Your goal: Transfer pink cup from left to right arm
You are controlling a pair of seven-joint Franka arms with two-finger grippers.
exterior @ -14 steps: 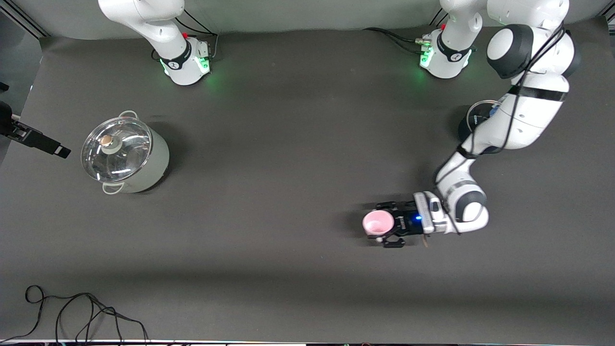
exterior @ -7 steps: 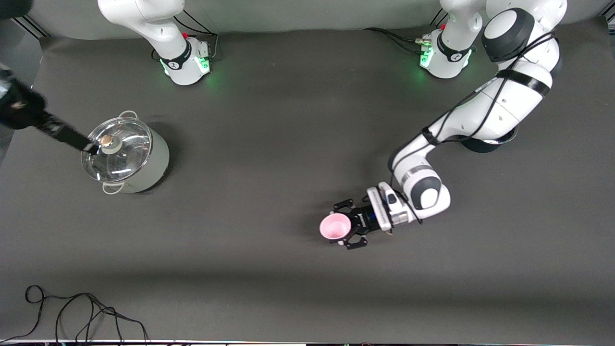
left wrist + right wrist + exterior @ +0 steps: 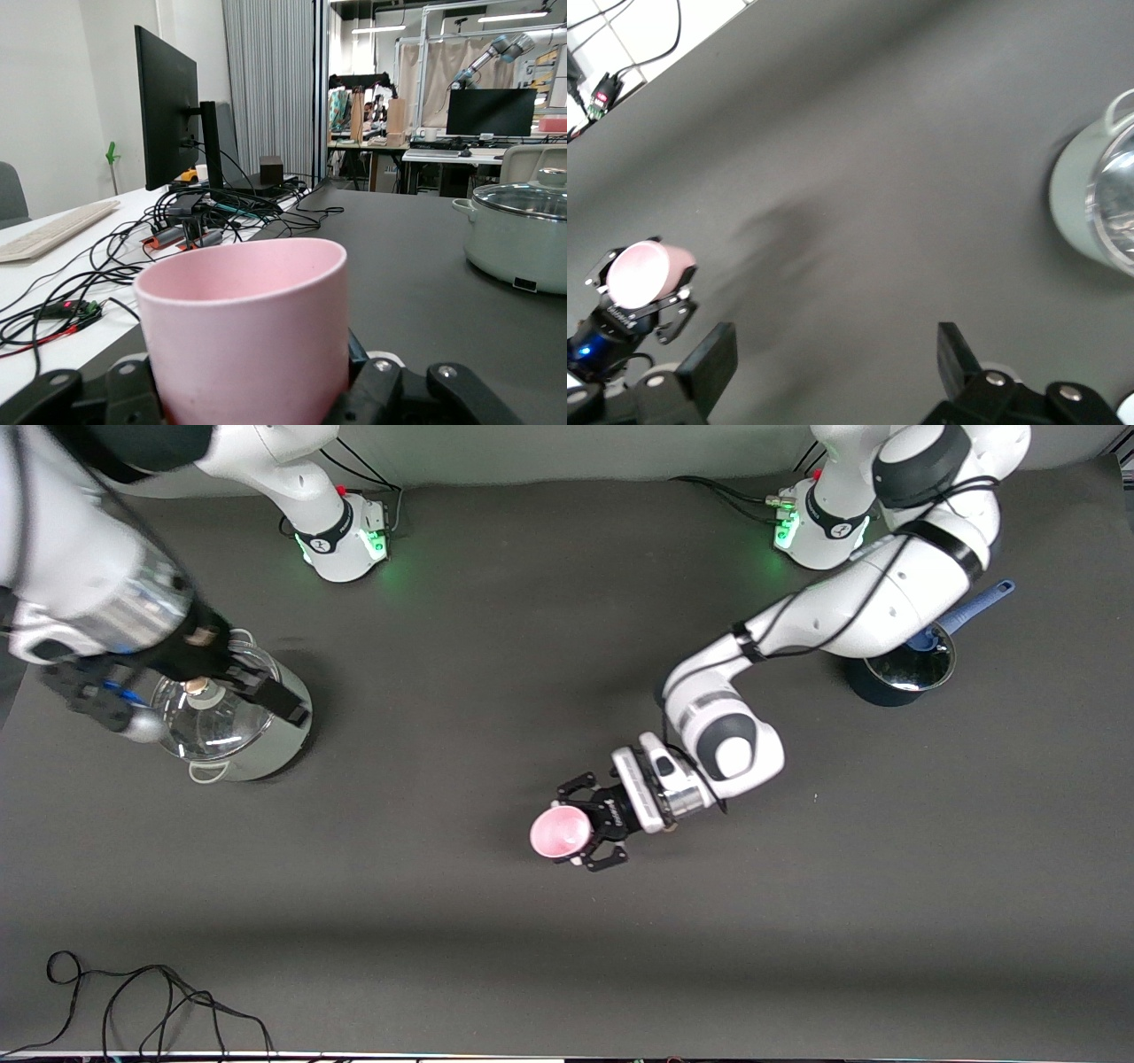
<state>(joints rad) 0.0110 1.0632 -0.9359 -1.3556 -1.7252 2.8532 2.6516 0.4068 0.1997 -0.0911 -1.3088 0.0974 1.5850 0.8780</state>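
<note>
While the left gripper (image 3: 580, 834) clamps the pink cup (image 3: 560, 833) over bare table, the right gripper (image 3: 182, 691), fingers apart, hovers over the lidded pot (image 3: 232, 722).

Even overhead light, soft shadows; right arm (image 3: 97, 593) motion-blurred

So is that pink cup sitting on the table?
No, the left gripper holds the pink cup upright, clear above the table.
</note>
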